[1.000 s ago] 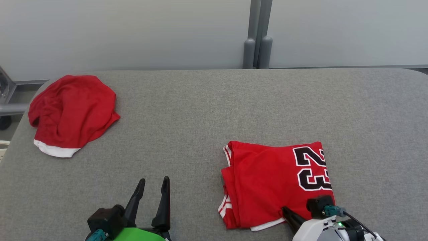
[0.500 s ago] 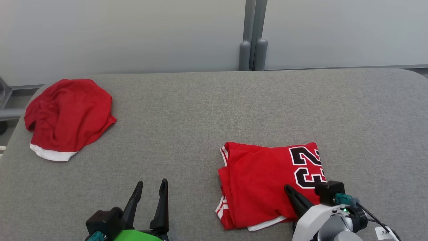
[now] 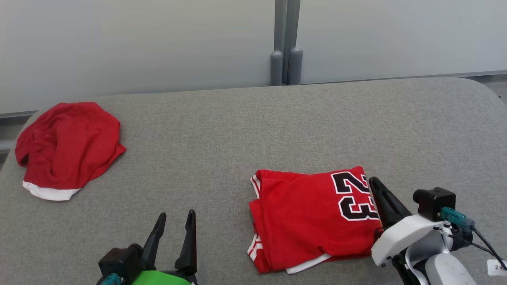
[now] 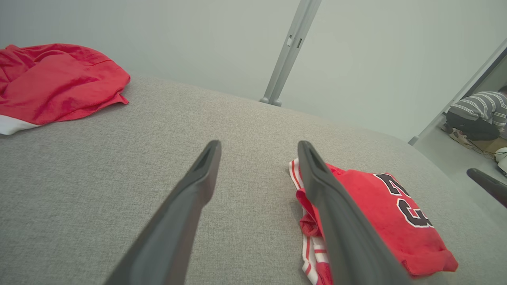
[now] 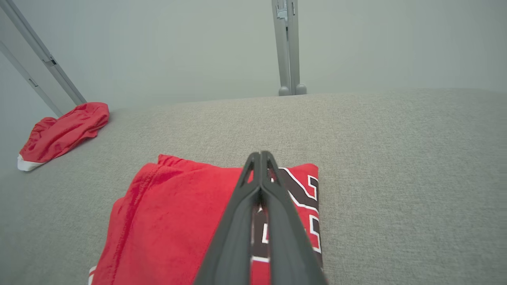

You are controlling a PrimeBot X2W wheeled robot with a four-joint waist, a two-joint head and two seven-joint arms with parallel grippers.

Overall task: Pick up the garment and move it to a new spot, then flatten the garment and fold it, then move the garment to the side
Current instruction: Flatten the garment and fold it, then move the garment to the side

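The garment (image 3: 309, 213), a red jersey with a black 23, lies folded on the grey cloth table (image 3: 237, 130), right of centre near the front. It also shows in the left wrist view (image 4: 376, 206) and the right wrist view (image 5: 174, 221). My right gripper (image 3: 373, 181) is shut with nothing between its fingers, and it hovers over the jersey's right edge by the number. In its own view the closed tips (image 5: 260, 153) point across the jersey's far edge. My left gripper (image 3: 176, 214) stands open and empty at the front left, apart from the jersey (image 4: 258, 144).
A second red garment (image 3: 67, 148) with a white hem lies bunched at the table's far left corner. A grey post (image 3: 285, 43) stands behind the table against the pale wall. A person in a striped top (image 4: 479, 111) crouches on the floor beyond the table's right end.
The head camera has turned right, so everything sits further left in its picture. My right gripper, still shut, has moved from the jersey's near edge up to its right edge.
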